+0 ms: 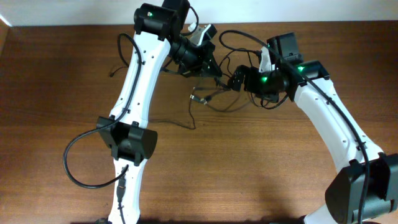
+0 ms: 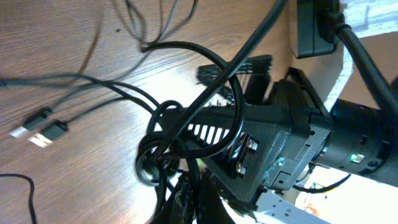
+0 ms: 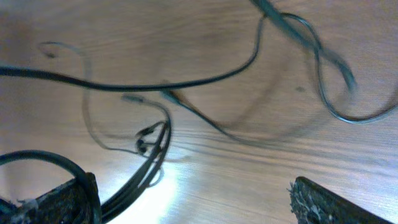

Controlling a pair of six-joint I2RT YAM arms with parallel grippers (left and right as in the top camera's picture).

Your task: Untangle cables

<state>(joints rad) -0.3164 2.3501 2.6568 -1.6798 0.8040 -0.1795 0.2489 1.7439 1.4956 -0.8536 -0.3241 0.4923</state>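
**Cable Untangling: Arm and Cable Status**

**Work surface.** The brown wooden desk (image 1: 62,74) carries the cables (image 3: 143,88). They are thin black cords, gathered at the far middle of the desk between the heads of the two arms.

**Left arm.** The left arm (image 1: 134,81) reaches from the near edge toward the far middle. The left fingers (image 2: 180,199) are closed. In the left wrist view, several cords run down into them from a tight knot (image 2: 152,146) just above, so the fingers grip the knotted cords.

**Right arm.** The right arm (image 1: 336,124) reaches in from the right side, and its head sits just beside the left arm's head. The right fingers (image 3: 323,202) stand wide apart and clamp nothing. In the right wrist view, a bundle of cords runs down beside the finger at the frame's left. Whether the bundle touches that finger cannot be told.

**Cable layout.**
- The knot lies close against the black head of the right arm, and one cord loops across that head.
- Two plugs (image 2: 53,129) with silvery tips hang side by side above the desk, apart from the knot. Their cords lead back to it.
- Further cords trail in loose curves over the desk toward the near side and the far edge.
- In the right wrist view, one long cord crosses the desk, and a blurred loop lies at the upper right.
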